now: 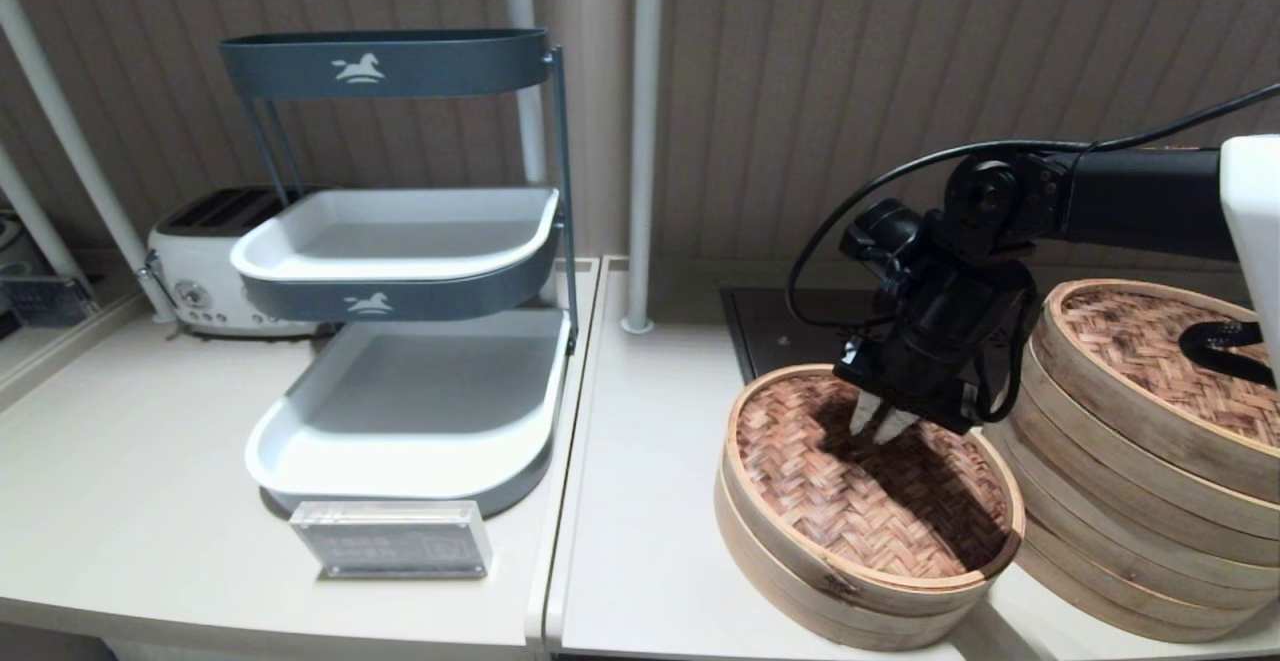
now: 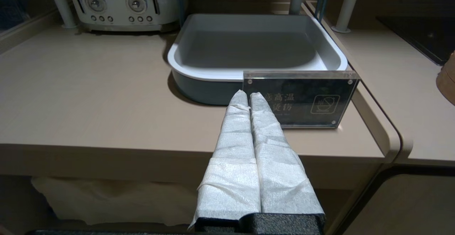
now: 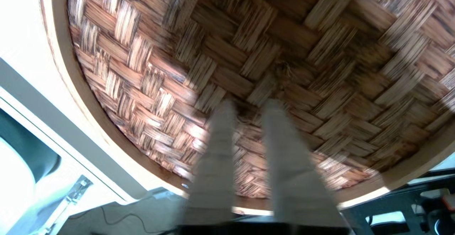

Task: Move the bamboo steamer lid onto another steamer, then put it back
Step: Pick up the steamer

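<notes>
The bamboo steamer lid [image 1: 850, 481] lies on a low steamer ring [image 1: 800, 596] at the counter's front right, its pale rim smudged dark at the front. My right gripper [image 1: 880, 424] hangs just over the woven top, left of centre, open with nothing between its fingers. In the right wrist view the gripper [image 3: 249, 103] points at the weave, and the tiny centre loop [image 3: 282, 66] lies just beyond the tips. The tall stacked steamer [image 1: 1120, 501] stands to the right, carrying its own woven lid [image 1: 1150, 341]. My left gripper [image 2: 248, 93] is shut and parked above the counter's height, pointing forward.
A tiered rack with grey-white trays [image 1: 410, 411] stands at centre left, with an acrylic sign [image 1: 390, 538] in front of it and a toaster [image 1: 200, 271] behind. A black hob [image 1: 790, 326] and a white pole [image 1: 640, 141] lie behind the steamers.
</notes>
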Available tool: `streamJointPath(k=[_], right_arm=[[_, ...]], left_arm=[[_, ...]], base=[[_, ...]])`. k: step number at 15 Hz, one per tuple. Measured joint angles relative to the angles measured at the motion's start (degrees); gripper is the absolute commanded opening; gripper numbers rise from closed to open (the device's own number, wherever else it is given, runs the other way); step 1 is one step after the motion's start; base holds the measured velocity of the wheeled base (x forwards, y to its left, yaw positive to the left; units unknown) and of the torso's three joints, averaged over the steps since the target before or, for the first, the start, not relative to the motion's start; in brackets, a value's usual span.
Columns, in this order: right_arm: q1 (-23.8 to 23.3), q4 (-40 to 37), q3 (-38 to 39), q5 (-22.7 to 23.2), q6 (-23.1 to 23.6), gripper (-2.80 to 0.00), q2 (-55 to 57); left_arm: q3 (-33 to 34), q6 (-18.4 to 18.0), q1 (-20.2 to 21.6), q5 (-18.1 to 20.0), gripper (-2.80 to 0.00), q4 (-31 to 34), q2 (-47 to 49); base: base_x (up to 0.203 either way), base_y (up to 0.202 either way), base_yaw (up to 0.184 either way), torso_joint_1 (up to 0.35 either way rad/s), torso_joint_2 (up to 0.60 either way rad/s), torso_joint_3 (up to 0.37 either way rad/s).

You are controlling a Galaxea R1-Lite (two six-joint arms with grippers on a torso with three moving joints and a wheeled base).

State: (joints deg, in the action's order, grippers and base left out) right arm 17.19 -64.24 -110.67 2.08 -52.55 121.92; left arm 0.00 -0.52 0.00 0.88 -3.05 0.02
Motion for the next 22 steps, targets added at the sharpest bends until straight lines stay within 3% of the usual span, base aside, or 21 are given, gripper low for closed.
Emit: streamJointPath(k=[12, 13, 14, 22], right_arm=[[-0.3, 0.6, 0.0, 0.1, 0.1, 0.00, 1.2], [-0.3, 0.6, 0.0, 0.1, 0.1, -0.63, 1.3], [-0.3, 0.6, 0.0, 0.1, 0.2, -2.80, 1.3], [0.1, 0.7, 0.0, 0.2, 0.1, -2.80, 2.1]], left_arm=[[0.0, 0.0, 0.0, 0.0, -2.80, 0.0, 0.0], [0.0, 0.0, 0.0, 0.0, -2.80, 0.0, 0.0], [0.0, 0.0, 0.0, 0.0, -2.80, 0.0, 0.0], [0.0, 0.0, 0.0, 0.0, -2.80, 0.0, 0.0]], base=[[0.000, 0.000, 0.000, 0.000, 0.00, 0.000], [0.000, 0.000, 0.000, 0.000, 0.00, 0.000], [0.000, 0.000, 0.000, 0.000, 0.00, 0.000], [0.000, 0.000, 0.000, 0.000, 0.00, 0.000]])
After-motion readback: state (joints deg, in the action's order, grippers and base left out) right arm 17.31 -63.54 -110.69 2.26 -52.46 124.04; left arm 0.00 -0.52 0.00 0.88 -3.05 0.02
